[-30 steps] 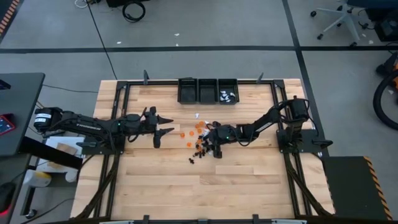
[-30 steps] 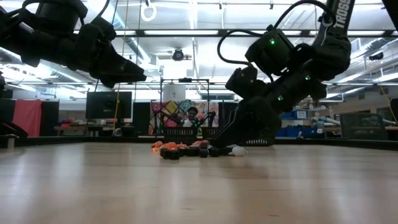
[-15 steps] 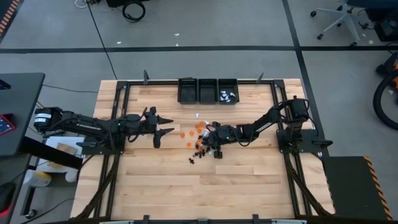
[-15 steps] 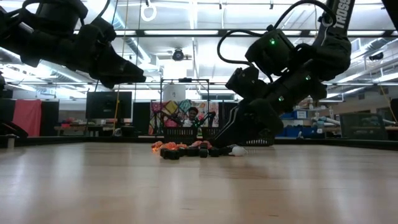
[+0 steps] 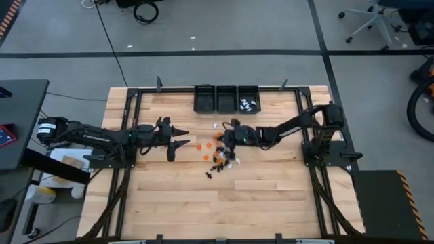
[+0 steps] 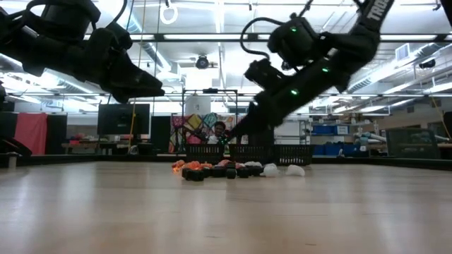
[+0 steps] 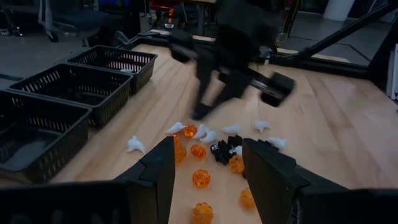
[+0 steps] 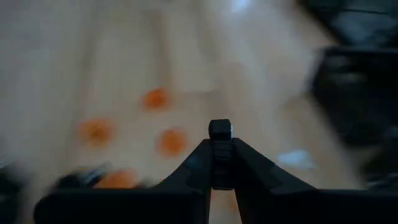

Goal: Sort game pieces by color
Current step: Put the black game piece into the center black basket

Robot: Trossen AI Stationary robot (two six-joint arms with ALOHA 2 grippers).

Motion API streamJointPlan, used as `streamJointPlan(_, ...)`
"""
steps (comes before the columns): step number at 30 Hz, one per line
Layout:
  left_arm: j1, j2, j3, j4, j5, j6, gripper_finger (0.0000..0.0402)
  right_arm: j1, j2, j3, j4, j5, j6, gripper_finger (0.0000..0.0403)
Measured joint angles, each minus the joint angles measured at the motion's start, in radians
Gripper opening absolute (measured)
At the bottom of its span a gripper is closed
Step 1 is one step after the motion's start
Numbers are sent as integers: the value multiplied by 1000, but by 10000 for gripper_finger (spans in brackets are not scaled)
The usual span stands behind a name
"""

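We saw the right gripper (image 8: 220, 158) with its two dark fingers (image 8: 193, 168) drawn together, pinching a small black game piece (image 8: 219, 129) at their tips. Beyond it lay light wooden table (image 8: 93, 56), heavily blurred. Three orange game pieces (image 8: 171, 141) sat on the wood, a white piece (image 8: 297, 158) off to one side, and a dark bin (image 8: 357, 93) further out.

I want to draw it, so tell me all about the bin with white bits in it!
The bin is small, black and rectangular, with lattice walls that look plastic. It stands upright at the table's far edge, rightmost in a row of three, right beside the middle bin. A few white pieces lie inside.
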Motion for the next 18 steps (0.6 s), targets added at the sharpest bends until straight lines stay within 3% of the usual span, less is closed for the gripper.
streamJointPlan(4, 0, 0, 0, -11, 0, -29, 167, -82, -1, 87, -143, 16, 45, 55)
streamJointPlan(9, -4, 0, 0, -31, 0, -54, 167, -183, -1, 186, -316, 129, 109, 55)
streamJointPlan(18, -10, 0, 0, -43, 0, -40, 167, -333, -1, 249, -360, 58, 92, 56)
